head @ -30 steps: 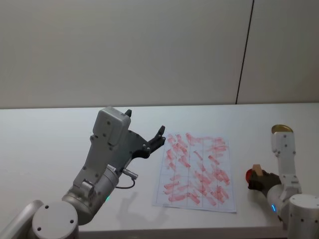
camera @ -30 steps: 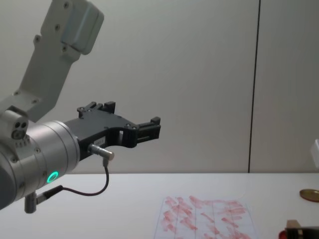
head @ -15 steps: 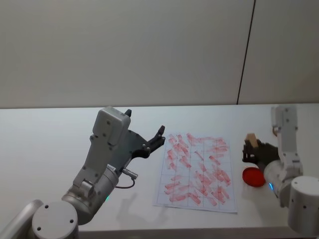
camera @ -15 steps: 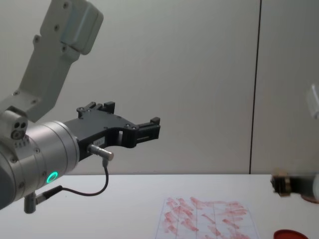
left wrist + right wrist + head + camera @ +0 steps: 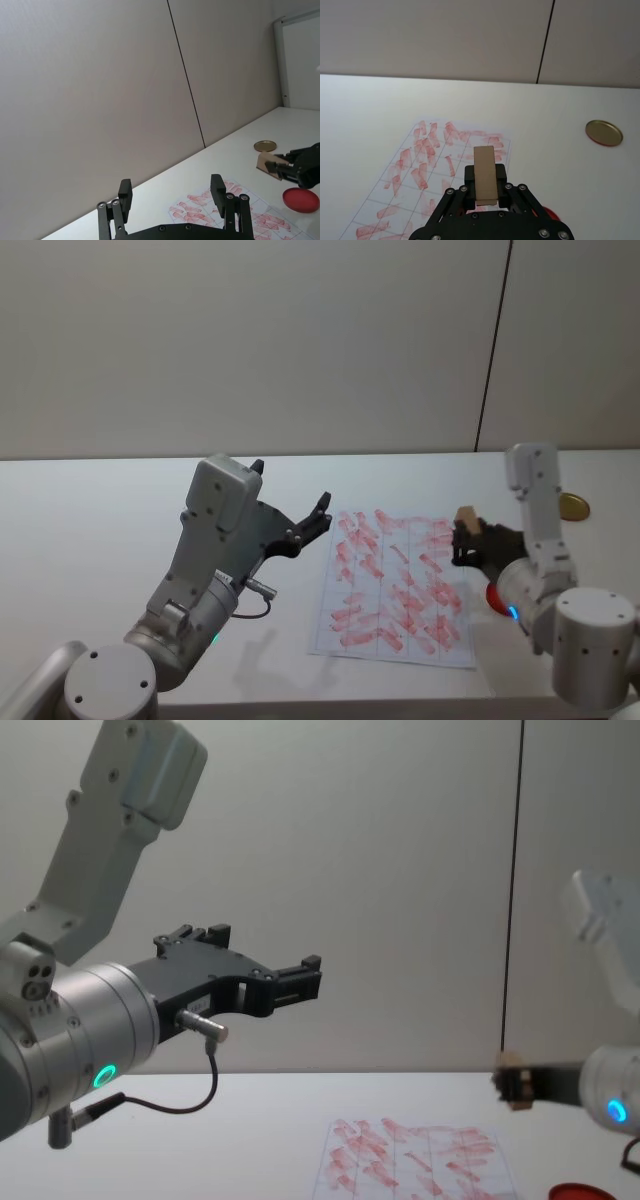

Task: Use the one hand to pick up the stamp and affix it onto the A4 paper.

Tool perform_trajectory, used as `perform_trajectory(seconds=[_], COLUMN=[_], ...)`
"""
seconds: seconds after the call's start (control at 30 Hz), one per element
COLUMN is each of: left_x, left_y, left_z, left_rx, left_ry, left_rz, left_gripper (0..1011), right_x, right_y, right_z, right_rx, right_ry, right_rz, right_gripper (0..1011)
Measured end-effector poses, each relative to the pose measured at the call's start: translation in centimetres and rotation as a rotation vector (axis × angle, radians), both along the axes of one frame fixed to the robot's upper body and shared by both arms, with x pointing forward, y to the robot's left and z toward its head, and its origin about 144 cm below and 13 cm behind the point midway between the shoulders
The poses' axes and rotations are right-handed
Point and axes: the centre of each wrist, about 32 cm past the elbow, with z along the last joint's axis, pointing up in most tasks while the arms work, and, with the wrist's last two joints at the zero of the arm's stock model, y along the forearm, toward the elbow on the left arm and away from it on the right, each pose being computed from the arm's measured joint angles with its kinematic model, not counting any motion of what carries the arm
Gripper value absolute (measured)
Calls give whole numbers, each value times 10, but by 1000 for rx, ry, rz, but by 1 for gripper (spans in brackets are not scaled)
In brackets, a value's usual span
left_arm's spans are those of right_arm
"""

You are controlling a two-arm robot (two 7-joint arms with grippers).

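**Q:** Status, nearest first?

**A:** The red disc point(image 5: 491, 596) lies on the table point(image 5: 100, 520) just off the paper's right edge, partly hidden by the right arm. Just past it, the right gripper point(image 5: 468, 537) is clamped on the stamp point(image 5: 466, 516). In the right wrist view the block point(image 5: 485, 172) stands out beyond the fingers point(image 5: 468, 176), pinched at its lower part. It is airborne: the chest view shows it well above the sheet.

**Q:** Where is it relative to the paper?

**A:** It is at the right margin of the paper point(image 5: 395, 580), toward the far half. I cannot tell whether it is over the sheet or just outside it. The sheet lies flat and is crowded with red smears.

**Q:** How should the step be done?

**A:** My judgement:
- Carry the stamp inward until it is clearly over the sheet.
- Choose a grid cell with less ink.
- Turn the inked face square to the table.
- Descend straight, press once and lift straight.
- Avoid any sideways drag, since the smears suggest sliding contact.
- The grip is low on the block, so a tilted touchdown could rock it between the fingers.
- The paper is loose and may lift with the stamp.

**Q:** The other arm?

**A:** The left gripper point(image 5: 171, 192) is parked, raised left of the paper with its fingers apart and holding nothing. It is well clear of the work.

**Q:** Farthest item?

**A:** The brass disc point(image 5: 573, 505), beyond the right arm. It is not needed here.
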Motion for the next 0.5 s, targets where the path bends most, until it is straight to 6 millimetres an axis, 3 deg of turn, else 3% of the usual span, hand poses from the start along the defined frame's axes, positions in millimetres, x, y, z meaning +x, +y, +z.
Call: perform_trajectory(seconds=[0.5], left_x=[0], left_y=[0], left_z=[0], left_rx=[0], left_ry=[0], left_rz=[0], left_gripper=[993], right_x=[3], right_y=[25], right_z=[-25], right_rx=[-48], right_ry=[145], right_rz=[56], right_gripper=[217])
